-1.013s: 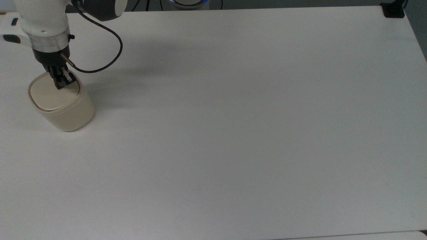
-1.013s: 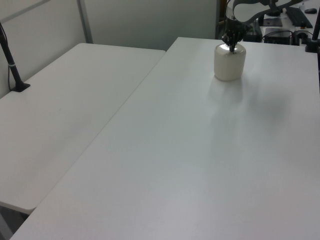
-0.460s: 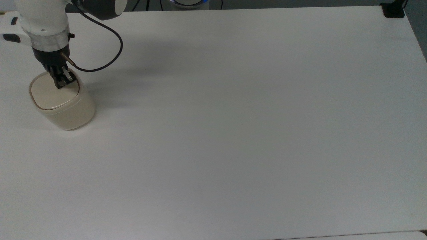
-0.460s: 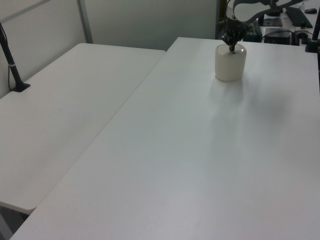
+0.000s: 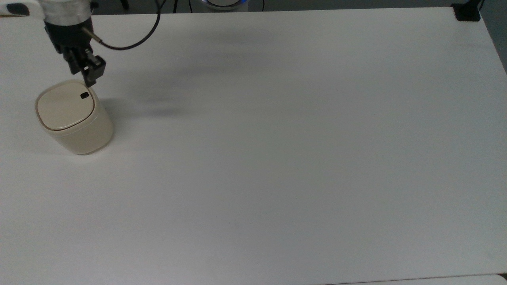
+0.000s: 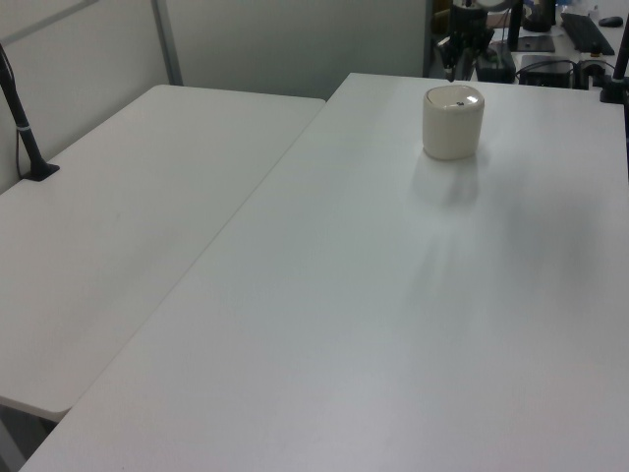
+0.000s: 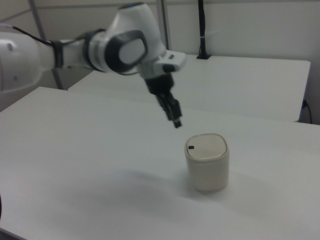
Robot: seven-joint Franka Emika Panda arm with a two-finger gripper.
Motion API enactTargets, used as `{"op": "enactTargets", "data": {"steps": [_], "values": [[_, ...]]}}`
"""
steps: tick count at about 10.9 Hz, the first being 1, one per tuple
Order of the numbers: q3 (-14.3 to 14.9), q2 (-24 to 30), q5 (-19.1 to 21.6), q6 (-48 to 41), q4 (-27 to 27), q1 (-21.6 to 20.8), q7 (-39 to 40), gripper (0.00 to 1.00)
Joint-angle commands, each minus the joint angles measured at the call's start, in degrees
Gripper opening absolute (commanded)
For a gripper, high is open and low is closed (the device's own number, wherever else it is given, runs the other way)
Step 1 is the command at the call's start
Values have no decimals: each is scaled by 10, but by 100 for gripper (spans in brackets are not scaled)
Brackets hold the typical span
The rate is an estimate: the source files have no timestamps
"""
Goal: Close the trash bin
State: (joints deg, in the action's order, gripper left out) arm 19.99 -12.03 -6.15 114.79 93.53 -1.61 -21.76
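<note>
The cream trash bin stands at the top view's left, its flat lid lying level on the rim with the small black button showing near the lid's far edge. The bin also stands at the far end of the table in the left view. In the right view the bin sits upright with the button on its left rim. My gripper hangs above and just behind the bin, fingers apart, holding nothing; in the right view my gripper floats up and left of the lid, clear of it.
The white table stretches far to the top view's right. A black cable loops from my wrist. A black clamp sits at the far right corner. A second table adjoins at the left view's left.
My gripper has lifted off the lid and drawn back, uncovering the black button. The lid stays flat on the bin, which has not moved.
</note>
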Motion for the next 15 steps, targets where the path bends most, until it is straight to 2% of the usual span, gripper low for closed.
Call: {"op": "enactTargets", "data": {"steps": [1,4,6,15], "values": [[-22,68,19,-96,18,-49,62,100],[-63,82,66,-143,6,-53,184,100],[-65,87,76,-147,-2,-54,249,100],[-65,96,75,-164,-4,-46,253,100]]}}
